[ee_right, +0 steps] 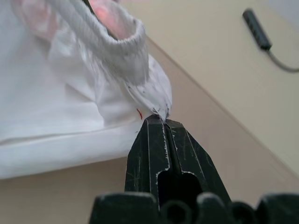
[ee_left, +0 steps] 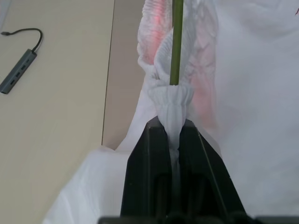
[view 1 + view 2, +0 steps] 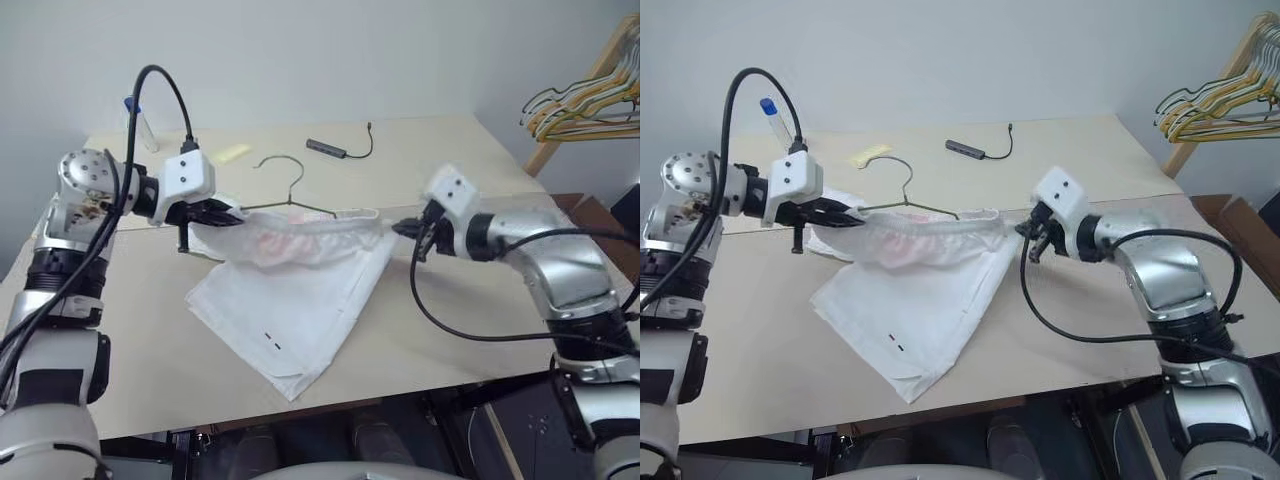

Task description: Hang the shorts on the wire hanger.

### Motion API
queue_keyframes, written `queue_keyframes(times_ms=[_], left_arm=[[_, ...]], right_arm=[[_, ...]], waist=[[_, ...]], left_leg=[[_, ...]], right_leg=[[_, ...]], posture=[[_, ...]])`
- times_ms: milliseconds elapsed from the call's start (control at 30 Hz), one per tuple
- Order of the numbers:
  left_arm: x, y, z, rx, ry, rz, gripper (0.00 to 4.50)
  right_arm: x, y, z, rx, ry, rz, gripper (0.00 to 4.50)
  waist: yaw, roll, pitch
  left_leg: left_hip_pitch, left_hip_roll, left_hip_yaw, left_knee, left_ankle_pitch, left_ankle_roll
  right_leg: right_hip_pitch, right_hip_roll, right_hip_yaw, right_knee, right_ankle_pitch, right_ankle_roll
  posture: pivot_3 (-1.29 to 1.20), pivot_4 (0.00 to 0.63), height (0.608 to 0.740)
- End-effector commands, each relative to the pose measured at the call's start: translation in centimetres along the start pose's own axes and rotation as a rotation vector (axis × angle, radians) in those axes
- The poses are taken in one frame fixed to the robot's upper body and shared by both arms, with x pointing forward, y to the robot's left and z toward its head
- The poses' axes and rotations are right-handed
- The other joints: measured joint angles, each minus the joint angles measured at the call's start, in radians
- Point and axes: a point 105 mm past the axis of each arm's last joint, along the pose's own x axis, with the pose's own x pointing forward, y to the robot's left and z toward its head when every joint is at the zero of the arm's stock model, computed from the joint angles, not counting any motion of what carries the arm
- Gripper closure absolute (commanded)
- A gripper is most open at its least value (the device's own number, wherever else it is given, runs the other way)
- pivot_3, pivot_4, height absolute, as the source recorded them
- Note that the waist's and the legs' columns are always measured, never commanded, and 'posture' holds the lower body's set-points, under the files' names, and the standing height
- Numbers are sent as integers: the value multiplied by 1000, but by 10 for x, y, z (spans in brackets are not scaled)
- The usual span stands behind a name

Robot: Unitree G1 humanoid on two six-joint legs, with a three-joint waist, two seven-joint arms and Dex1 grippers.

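the shorts (image 3: 300, 290) were white woven cloth with a gathered, ribbed elastic waistband showing a faint pink stain, and two short dark marks near one hem. the waistband was stretched level above the surface (image 3: 450, 340) between both arms, while the legs draped down and lay flat and creased on the beige top, one hem corner reaching near the front edge.

the wire hanger (image 3: 290, 200) was thin, dark olive-grey and triangular with a small curved hook; its hook and upper arms rose behind the waistband, and its lower part was hidden inside the cloth. in the left wrist view a straight green length of wire (image 2: 176, 42) entered the bunched waistband.

the left gripper (image 3: 232, 213) had its black fingers (image 2: 145, 177) pressed together, pinching a fold of waistband. the right gripper (image 3: 400, 228) had its fingers (image 1: 152, 149) pressed together on a small tip of white cloth at the opposite end.

a grey usb hub (image 3: 327, 148) with a black cable lay on the far part of the surface. yellow and dark hangers on a wooden rack (image 3: 590, 100) were cut off at the frame edge
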Motion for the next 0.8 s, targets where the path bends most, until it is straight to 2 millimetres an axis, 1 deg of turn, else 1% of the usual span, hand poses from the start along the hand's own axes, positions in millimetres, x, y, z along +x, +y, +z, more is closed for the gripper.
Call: queue_keyframes(times_ms=[33, 133, 200, 267, 333, 500, 567, 633, 700, 800], left_arm=[[-7, 11, 14, 49, -22, 41, 4500], [-6, 12, 13, 57, -20, 46, 4500], [-5, 12, 12, 59, -15, 51, 4500], [-4, 12, 10, 55, -19, 57, 4500], [-4, 12, 9, 56, -15, 59, 4500], [-5, 12, 9, 56, -28, 73, 4500], [-6, 12, 12, 48, -50, 74, 4500], [-7, 11, 13, 52, -61, 76, 4500], [-8, 10, 14, 67, -65, 71, 4500], [-10, 10, 16, 75, -72, 72, 4500]], right_arm=[[-6, -6, 24, -140, -22, -16, 4487], [-7, -4, 39, -215, -47, 10, 4487], [-6, -2, 44, -275, -59, 21, 4487], [-3, 2, 47, -291, -73, 39, 4487], [1, 1, 49, -282, -84, 31, 4487], [3, 3, 60, -293, -140, 30, 4487], [7, 5, 58, -332, -132, 23, 4487], [12, 9, 52, -403, -104, 19, 4487], [14, 14, 49, -407, -101, 36, 4487], [14, 22, 43, -439, -102, 73, 3844]], waist=[[1, 0, 0], [1, 0, 0], [1, 0, 0], [1, 0, 0], [1, 0, 0], [2, 0, 0], [2, 0, 0], [1, 0, 0], [1, 0, 0], [3, 0, 0]], left_leg=[[0, 0, 0, 0, 0, 0], [-1, 0, 0, 0, 0, 0], [-1, 0, 0, 0, 0, 0], [-1, 0, 0, 0, 0, 0], [-1, 0, 0, 0, 0, 0], [0, 0, 0, 0, 0, 0], [0, 0, 0, 0, 0, 0], [-1, 0, 0, 0, 0, 0], [-1, 0, 0, 0, 0, 0], [-1, 0, 0, 0, 0, 0]], right_leg=[[0, 0, 0, 0, 0, 0], [0, 0, 0, 0, 0, 0], [0, -1, 0, 0, 0, 0], [0, -1, 0, 0, 0, 0], [0, -1, 0, 0, 0, 0], [0, -1, 0, 0, 0, 0], [0, -1, -1, 0, 0, 0], [0, -1, -1, 0, 0, 0], [0, -1, -1, 0, 0, 0], [0, -1, -1, 0, 0, 0]], posture=[[-30, 0, 740], [-34, 0, 740], [-34, 0, 740], [-31, 0, 740], [-26, 0, 740], [-21, 0, 740], [-23, 0, 740], [-23, 0, 740], [-20, 0, 740], [-19, 0, 740]])
